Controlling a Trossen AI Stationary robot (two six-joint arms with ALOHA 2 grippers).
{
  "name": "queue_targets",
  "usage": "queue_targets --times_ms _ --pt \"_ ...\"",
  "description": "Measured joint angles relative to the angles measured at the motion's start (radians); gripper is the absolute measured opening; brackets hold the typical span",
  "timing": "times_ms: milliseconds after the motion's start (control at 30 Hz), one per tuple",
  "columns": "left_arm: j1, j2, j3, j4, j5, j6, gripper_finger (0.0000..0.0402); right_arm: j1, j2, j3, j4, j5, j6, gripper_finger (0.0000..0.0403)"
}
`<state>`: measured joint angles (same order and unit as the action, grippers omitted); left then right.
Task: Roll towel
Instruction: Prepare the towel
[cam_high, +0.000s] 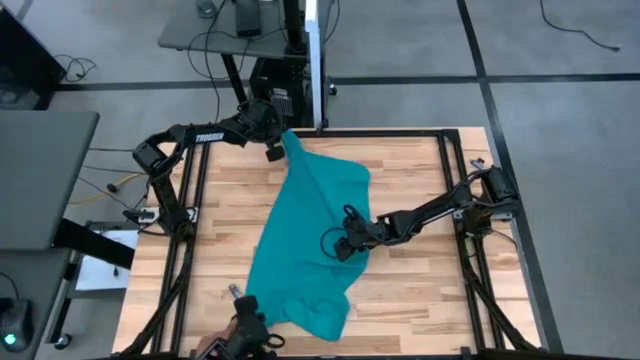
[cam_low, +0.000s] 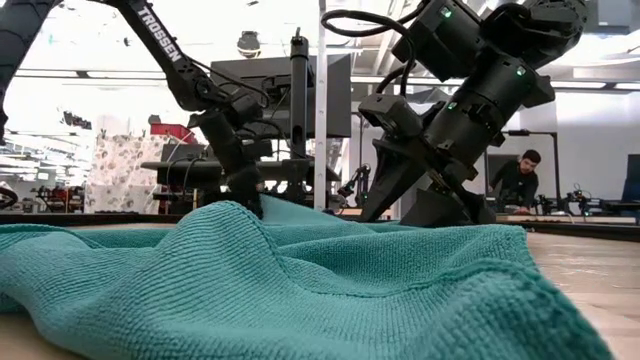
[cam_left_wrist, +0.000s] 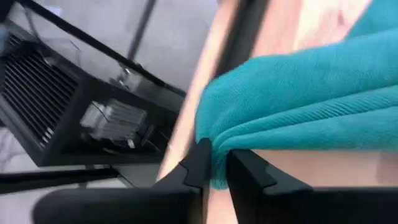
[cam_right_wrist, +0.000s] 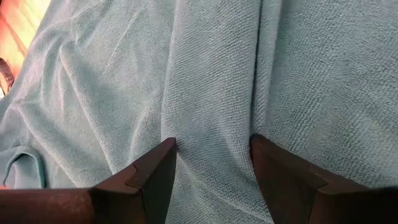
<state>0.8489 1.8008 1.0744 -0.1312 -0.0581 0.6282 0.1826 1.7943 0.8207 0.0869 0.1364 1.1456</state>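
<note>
The teal towel (cam_high: 310, 240) lies slantwise across the wooden table, crumpled, running from the far middle to the near edge. Most of it rests on the table. Its far corner (cam_high: 288, 145) is raised by my left gripper (cam_high: 275, 150), which is shut on it. My right gripper (cam_high: 342, 247) stands open over the towel's middle, near its right edge. Its fingers point down at a slant, one on either side of a raised fold (cam_right_wrist: 211, 106). In the low view the towel (cam_low: 300, 290) fills the foreground and hides my right gripper's fingertips. My left gripper pinches the towel's far corner (cam_left_wrist: 214, 155) between its two fingers, coming from the table's far left and slanting down. Bunched cloth, apparently more than one layer, sits between the fingers. The corner is held a little above the table, and the cloth falls away slack toward the near side. My right gripper has its open fingertips (cam_right_wrist: 158, 165) down in the cloth, one on each side of a soft lengthwise fold (cam_right_wrist: 211, 162). It comes from the table's right, slanting down. The fold between the fingers is not squeezed, and the towel lies on the table beneath.
Bare wood shows left (cam_high: 220, 220) and right (cam_high: 420, 280) of the towel. Black frame rails (cam_high: 455, 190) run along the table's sides. A dark device (cam_high: 245, 328) sits at the near edge beside the towel's near end. A person (cam_low: 520, 175) sits far behind the table.
</note>
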Motion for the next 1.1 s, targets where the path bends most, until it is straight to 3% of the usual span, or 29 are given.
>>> queue_targets --times_ms 200,400,500,667,800,900,1000,1100 --pt "-0.019 -0.050 0.057 -0.267 0.015 -0.064 0.0126 -0.032 -0.032 -0.002 -0.022 -0.024 -0.080 0.0200" --pt "-0.040 -0.182 0.092 -0.486 0.331 -0.243 0.0142 -0.141 -0.207 -0.001 -0.169 -0.017 -0.303 0.0200" --pt "-0.088 -0.253 0.051 -0.509 0.406 -0.334 0.0138 -0.217 -0.284 -0.001 -0.287 0.002 -0.419 0.0200" --pt "-0.244 -0.300 -0.098 -0.458 0.418 -0.523 0.0133 -0.392 -0.291 -0.001 -0.383 0.053 -0.548 0.0200" --pt "-0.398 -0.293 -0.244 -0.288 0.411 -0.703 0.0133 -0.495 -0.196 -0.001 -0.339 -0.015 -0.575 0.0200" --pt "-0.492 -0.293 -0.322 -0.176 0.325 -0.814 0.0132 -0.521 -0.136 -0.002 -0.304 -0.082 -0.620 0.0200" --pt "-0.542 -0.293 -0.368 -0.183 0.183 -0.899 0.0132 -0.523 -0.105 -0.001 -0.301 -0.083 -0.639 0.0200" --pt "-0.572 -0.298 -0.415 -0.167 0.154 -0.967 0.0132 -0.532 -0.084 0.005 -0.317 -0.082 -0.669 0.0200"
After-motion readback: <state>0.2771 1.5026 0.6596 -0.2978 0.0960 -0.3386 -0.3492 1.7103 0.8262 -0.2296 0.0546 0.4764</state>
